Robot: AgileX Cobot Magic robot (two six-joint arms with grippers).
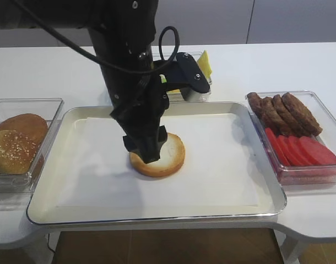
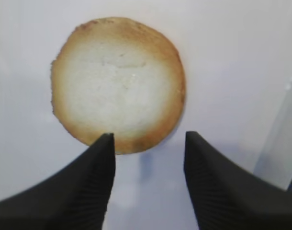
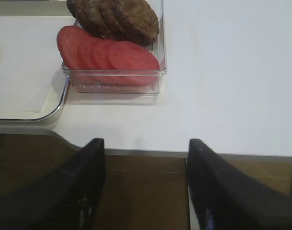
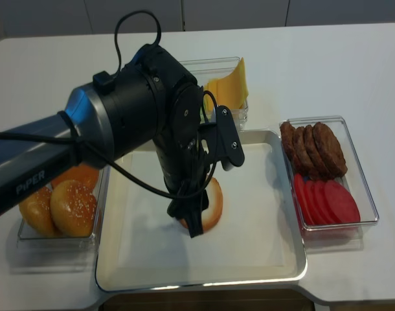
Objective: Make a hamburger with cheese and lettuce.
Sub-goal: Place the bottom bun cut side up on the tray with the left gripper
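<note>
The bun half (image 1: 167,155) lies cut face up on the paper-lined tray (image 1: 157,217); it also shows in the left wrist view (image 2: 118,81) and the realsense view (image 4: 214,204). My left gripper (image 1: 147,148) hangs open and empty well above the bun's near-left edge. The cheese (image 1: 204,63) stands as yellow slices in a clear box behind the tray, also in the realsense view (image 4: 228,87). The lettuce is hidden behind the left arm. My right gripper (image 3: 146,142) is open and empty over the table's front edge, right of the tray.
A clear box at the left holds whole buns (image 1: 19,140). A clear box at the right holds brown patties (image 1: 286,113) and red tomato slices (image 1: 305,149). The left arm's bulk covers the tray's back-left part.
</note>
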